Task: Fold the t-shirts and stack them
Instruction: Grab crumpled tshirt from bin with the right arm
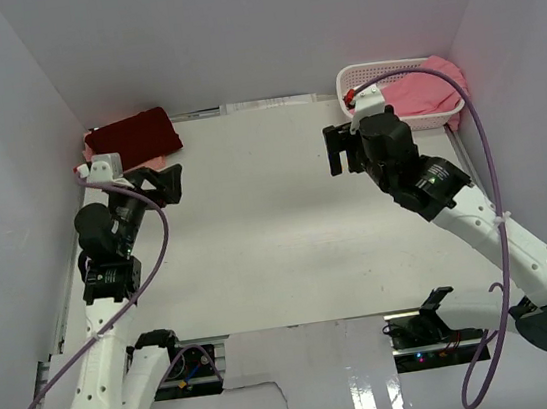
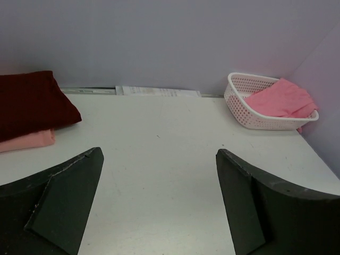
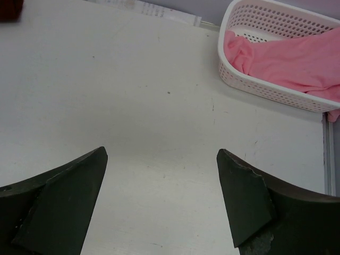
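Observation:
A folded dark maroon t-shirt [image 1: 133, 135] [image 2: 32, 103] lies at the back left of the table on top of a folded pale peach-pink t-shirt [image 2: 26, 141]. At the back right, a salmon-pink t-shirt [image 1: 425, 92] [image 2: 281, 101] [image 3: 287, 58] lies crumpled in the white mesh basket [image 1: 358, 77] [image 2: 249, 119] [image 3: 265, 87] and spills over its right rim. My left gripper [image 1: 165, 183] [image 2: 159, 152] hangs open just in front of the folded stack, with nothing between its fingers. My right gripper [image 1: 342, 150] [image 3: 162, 151] is open and empty over bare table, to the left of the basket.
White walls close in the table on the left, back and right. A strip of paper [image 1: 270, 104] [image 2: 156, 91] lies along the back wall. A seam [image 3: 325, 154] runs along the table's right edge. Two cut-outs with electronics [image 1: 421, 331] sit at the near edge.

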Action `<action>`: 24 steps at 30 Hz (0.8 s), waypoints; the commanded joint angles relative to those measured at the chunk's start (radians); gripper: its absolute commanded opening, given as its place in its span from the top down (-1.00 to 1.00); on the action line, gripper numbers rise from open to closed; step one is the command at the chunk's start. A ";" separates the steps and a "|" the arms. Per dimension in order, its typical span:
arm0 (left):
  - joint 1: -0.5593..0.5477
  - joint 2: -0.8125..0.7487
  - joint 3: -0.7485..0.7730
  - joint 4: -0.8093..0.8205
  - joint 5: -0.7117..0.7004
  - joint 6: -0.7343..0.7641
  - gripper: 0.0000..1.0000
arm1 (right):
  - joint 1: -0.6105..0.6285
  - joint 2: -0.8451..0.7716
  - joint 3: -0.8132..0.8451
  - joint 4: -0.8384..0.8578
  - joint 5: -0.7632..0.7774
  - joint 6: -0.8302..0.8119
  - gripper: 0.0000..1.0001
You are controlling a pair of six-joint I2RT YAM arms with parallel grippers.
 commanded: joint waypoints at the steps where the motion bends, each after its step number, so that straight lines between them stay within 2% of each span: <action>1: -0.008 -0.086 -0.027 0.019 -0.088 0.009 -0.96 | 0.002 0.034 0.071 -0.046 0.031 0.052 -0.80; 3: -0.018 -0.086 -0.027 0.012 -0.111 0.025 -0.96 | 0.000 0.049 0.090 -0.054 -0.002 0.064 -0.80; 6: -0.023 -0.051 -0.003 -0.018 -0.122 0.037 -0.96 | -0.026 0.170 0.160 -0.083 0.007 0.100 -0.80; 9: -0.023 0.008 0.042 -0.057 -0.135 0.028 -0.96 | -0.143 0.278 0.275 -0.141 -0.031 0.154 -0.80; 10: -0.023 0.018 0.052 -0.093 -0.135 0.023 -0.96 | -0.186 0.351 0.306 -0.149 -0.095 0.170 -0.80; 11: -0.023 0.031 0.071 -0.103 -0.138 0.022 -0.96 | -0.273 0.391 0.373 -0.161 -0.131 0.186 -0.80; 13: -0.023 0.029 0.073 -0.107 -0.151 0.017 -0.96 | -0.350 0.523 0.464 -0.187 -0.191 0.232 -0.80; 14: -0.023 0.023 0.069 -0.112 -0.170 0.020 -0.96 | -0.407 0.571 0.569 -0.222 -0.194 0.243 -0.80; 16: -0.023 0.008 0.065 -0.129 -0.279 0.012 -0.96 | -0.462 0.702 0.677 -0.253 -0.168 0.263 -0.81; 18: -0.023 -0.009 0.068 -0.141 -0.312 0.012 -0.96 | -0.490 0.825 0.826 -0.291 -0.142 0.279 -0.84; 21: -0.025 -0.027 0.053 -0.123 -0.254 0.028 -0.96 | -0.542 0.955 0.967 -0.305 -0.131 0.308 -0.91; 24: -0.025 -0.031 0.045 -0.113 -0.197 0.029 -0.96 | -0.590 1.048 1.018 -0.266 -0.142 0.323 -0.90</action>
